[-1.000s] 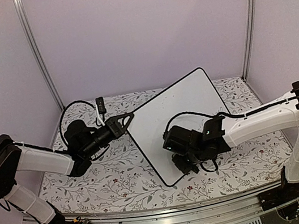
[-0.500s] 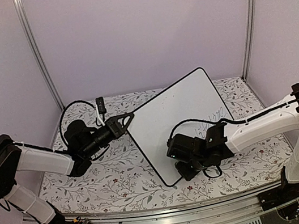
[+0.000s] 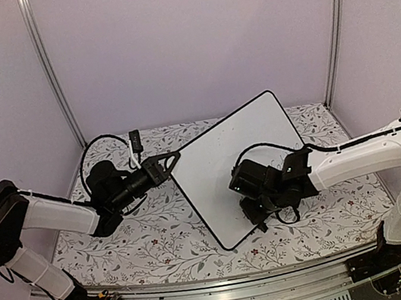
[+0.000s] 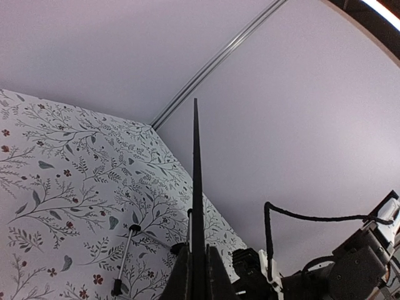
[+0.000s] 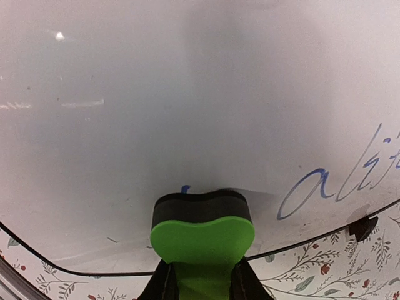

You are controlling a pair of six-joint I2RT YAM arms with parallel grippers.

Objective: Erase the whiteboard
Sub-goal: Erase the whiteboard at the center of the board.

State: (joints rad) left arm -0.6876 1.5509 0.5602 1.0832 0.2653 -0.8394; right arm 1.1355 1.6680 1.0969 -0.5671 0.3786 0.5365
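Flowers and leaves cover the surface (image 3: pixel 154 242), with pale purple walls (image 3: pixel 189 36) behind. The whiteboard (image 3: pixel 224 154) lies in the middle, turned crooked. The left hand (image 3: pixel 171 156) is clamped on its left corner. The right hand (image 3: pixel 255 214) is clamped on a green eraser (image 5: pixel 201 240), which presses on the board near blue writing (image 5: pixel 325 184).

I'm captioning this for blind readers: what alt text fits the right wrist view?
The right gripper holds a green eraser with a black pad on the whiteboard, close to its black-rimmed edge. At the right of the picture runs blue cursive handwriting; the board above is blank with faint smudges. A floral tablecloth shows beyond the rim.
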